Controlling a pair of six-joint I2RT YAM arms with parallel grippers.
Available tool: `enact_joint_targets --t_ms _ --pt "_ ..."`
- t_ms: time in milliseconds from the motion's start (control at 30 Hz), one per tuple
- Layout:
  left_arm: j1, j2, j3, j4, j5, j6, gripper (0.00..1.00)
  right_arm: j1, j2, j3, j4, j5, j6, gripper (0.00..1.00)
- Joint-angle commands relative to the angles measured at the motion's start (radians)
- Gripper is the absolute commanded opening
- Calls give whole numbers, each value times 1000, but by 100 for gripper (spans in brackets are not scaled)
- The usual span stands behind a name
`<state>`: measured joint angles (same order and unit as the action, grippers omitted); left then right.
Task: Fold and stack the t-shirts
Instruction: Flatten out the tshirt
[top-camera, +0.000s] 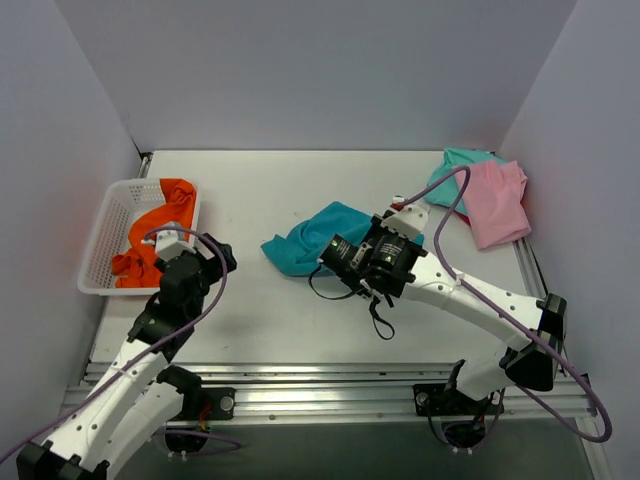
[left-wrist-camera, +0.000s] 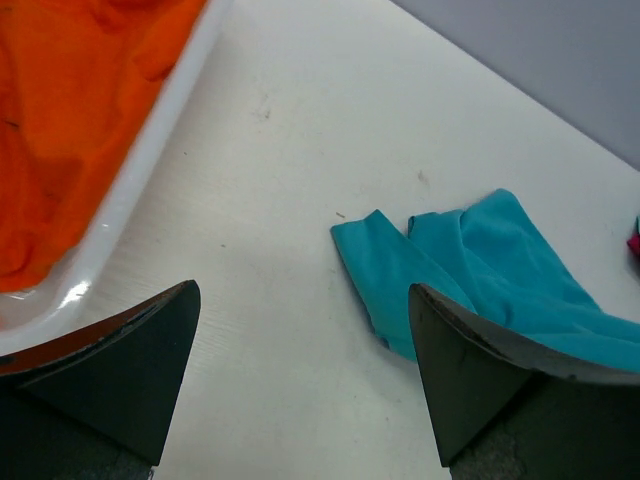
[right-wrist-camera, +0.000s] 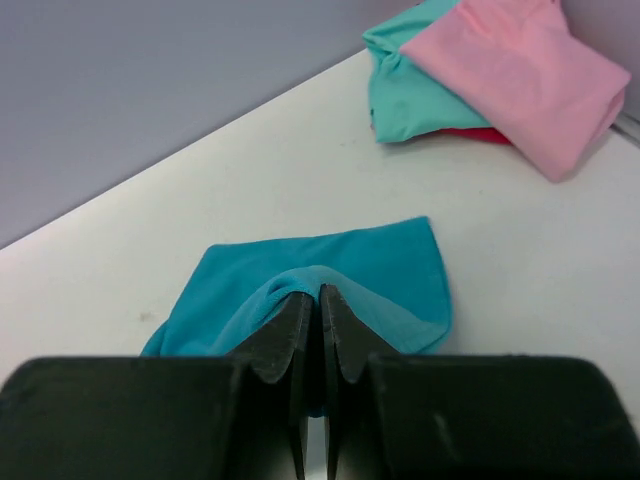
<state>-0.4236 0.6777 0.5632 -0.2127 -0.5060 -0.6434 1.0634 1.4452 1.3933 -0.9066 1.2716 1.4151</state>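
Observation:
The teal-blue t-shirt (top-camera: 305, 240) lies crumpled in the middle of the table. My right gripper (top-camera: 332, 258) is shut on a raised fold of it, and the pinch shows in the right wrist view (right-wrist-camera: 320, 296) with teal cloth (right-wrist-camera: 385, 262) bunched round the tips. My left gripper (top-camera: 218, 256) is open and empty above bare table, left of the teal shirt (left-wrist-camera: 480, 262), with its jaws (left-wrist-camera: 300, 340) wide apart. The orange shirt (top-camera: 160, 228) lies in the white basket (top-camera: 101, 232). The folded pink shirt (top-camera: 496, 200) rests on the mint-green one (top-camera: 456, 164) at the back right.
The basket's rim (left-wrist-camera: 150, 165) and the orange cloth (left-wrist-camera: 70, 110) are close on the left gripper's left. A red sliver (right-wrist-camera: 470, 133) shows under the pink shirt (right-wrist-camera: 520, 75) and mint-green shirt (right-wrist-camera: 408, 88). Grey walls enclose the table on three sides.

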Motion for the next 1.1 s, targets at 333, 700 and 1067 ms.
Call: enact_joint_targets --t_ms 333,700,1067 --pt "-98 587 41 686 391 79 94 -77 -88 -174 -1 82 67 0" --pt "-126 950 279 679 466 60 94 -115 66 -280 224 -52 -125 0" --pt "-78 976 254 524 322 -152 94 -161 44 -355 347 -83 -212 0"
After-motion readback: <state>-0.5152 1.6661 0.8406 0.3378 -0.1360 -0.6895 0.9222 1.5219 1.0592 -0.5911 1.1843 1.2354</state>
